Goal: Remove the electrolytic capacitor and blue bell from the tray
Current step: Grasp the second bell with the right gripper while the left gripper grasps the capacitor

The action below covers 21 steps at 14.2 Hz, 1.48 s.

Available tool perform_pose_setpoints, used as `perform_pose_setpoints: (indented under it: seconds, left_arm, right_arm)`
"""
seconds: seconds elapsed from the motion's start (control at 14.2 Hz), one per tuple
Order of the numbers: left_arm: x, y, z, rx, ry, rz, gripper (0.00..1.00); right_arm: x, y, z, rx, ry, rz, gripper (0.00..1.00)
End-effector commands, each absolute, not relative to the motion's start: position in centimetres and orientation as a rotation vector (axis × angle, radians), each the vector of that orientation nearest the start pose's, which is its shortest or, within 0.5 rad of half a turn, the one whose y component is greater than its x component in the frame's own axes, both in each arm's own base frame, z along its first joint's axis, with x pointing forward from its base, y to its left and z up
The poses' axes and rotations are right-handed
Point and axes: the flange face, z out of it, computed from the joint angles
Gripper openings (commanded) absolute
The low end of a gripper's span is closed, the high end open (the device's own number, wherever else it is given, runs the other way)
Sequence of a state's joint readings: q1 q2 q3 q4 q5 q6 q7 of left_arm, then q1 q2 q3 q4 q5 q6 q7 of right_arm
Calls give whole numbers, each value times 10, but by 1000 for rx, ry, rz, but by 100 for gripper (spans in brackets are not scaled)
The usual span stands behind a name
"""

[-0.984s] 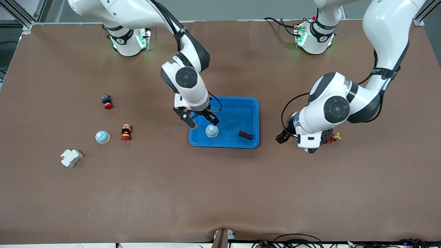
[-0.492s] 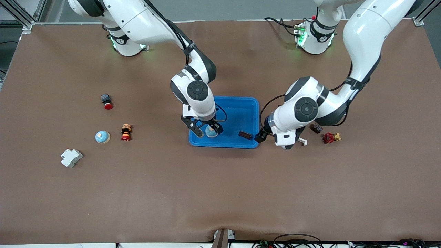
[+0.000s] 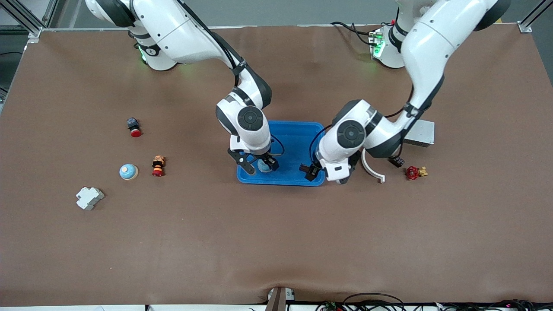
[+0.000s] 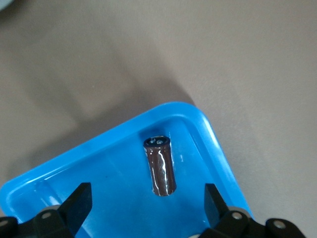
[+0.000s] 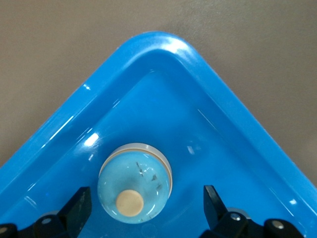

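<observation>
Blue tray (image 3: 302,131): bell (image 5: 134,182), capacitor (image 4: 161,166) inside | left tool (image 4: 146,206), right tool (image 5: 145,206): spread apart, over them

Brown mat (image 3: 276,242) covering the whole table, slightly rippled along the edge nearest the front camera. Aluminium frame struts (image 3: 26,17) at the corners by the arm bases, grey floor (image 3: 8,60) past the edges. Bundled cables (image 3: 371,300) below the nearest edge; even, soft lighting throughout.
</observation>
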State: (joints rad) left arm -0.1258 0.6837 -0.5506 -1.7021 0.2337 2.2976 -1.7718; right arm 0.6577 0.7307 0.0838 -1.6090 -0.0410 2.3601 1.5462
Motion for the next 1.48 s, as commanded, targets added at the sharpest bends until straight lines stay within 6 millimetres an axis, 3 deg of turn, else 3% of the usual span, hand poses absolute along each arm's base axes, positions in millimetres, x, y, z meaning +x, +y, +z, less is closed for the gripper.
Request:
perform_pose_setpoints:
  seconds: [0.0, 0.35, 0.56, 0.63, 0.84, 1.19, 1.41]
  left_arm:
    - [558, -390, 241, -2764, -1657, 175, 97]
    - [548, -398, 224, -2733, -1729, 194, 90]
    - [542, -404, 219, -2681, -1788, 198, 74]
    - [543, -403, 218, -2677, -1794, 197, 68]
    - [537, -404, 208, -2667, -1778, 210, 65]
    - [547, -398, 203, -2677, -1822, 180, 66]
    - [547, -401, 197, -2698, -1838, 186, 66]
  right_arm:
    - [522, 471, 198, -2853, 1225, -9, 100]
    - [524, 469, 185, -2852, 1229, -45, 100]
    - [525, 469, 183, -2850, 1230, -52, 100]
    - [525, 469, 183, -2856, 1221, -61, 83]
    - [526, 471, 186, -2831, 1259, -61, 1]
    - [527, 475, 205, -2817, 1286, -47, 0]
    - [530, 470, 243, -2874, 1264, -31, 0]
